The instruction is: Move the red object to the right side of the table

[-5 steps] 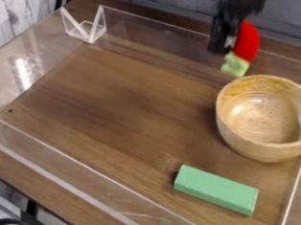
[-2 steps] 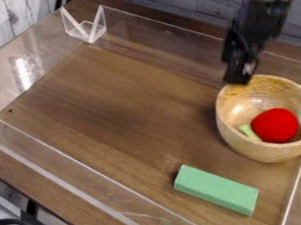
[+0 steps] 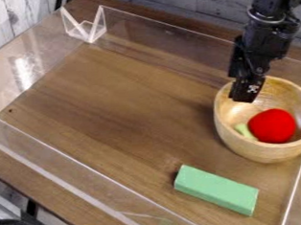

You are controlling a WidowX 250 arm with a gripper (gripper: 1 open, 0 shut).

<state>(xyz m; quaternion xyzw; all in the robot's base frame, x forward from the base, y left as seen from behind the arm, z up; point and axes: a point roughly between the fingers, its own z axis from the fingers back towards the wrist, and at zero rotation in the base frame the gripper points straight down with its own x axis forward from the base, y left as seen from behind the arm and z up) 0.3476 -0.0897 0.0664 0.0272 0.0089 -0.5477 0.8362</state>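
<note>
Just above the far-left rim of the wooden bowl (image 3: 265, 118), the black gripper (image 3: 247, 87) hangs pointing straight down, its jaws spread and nothing between them. That empty, parted stance fits a claw that has no further hold on anything: the red object (image 3: 274, 125) lies free inside the bowl, resting against the curved inner wall with its small green stem piece (image 3: 248, 131) turned toward the left side of the hollow. The bowl explains why the fruit sits so calmly where it does; a ball on a flat board would likely roll, whereas the sloping wood cradles it and keeps it put. The bowl itself stands on the right-hand part of the table (image 3: 115, 117), close to the clear acrylic wall (image 3: 294, 198) on that side, so the toy in its present spot appears to satisfy the request, judged by where things lie. The fingertips are near the rim but whether they touch it cannot be told from this single view. A flat green block (image 3: 216, 189) lies on the board in front of the bowl, well apart from the claw and seemingly of no concern to the job. At the far left corner a small clear bracket (image 3: 84, 24) stands against the wall, and most of the dark wood grain between it and the bowl is bare.
</note>
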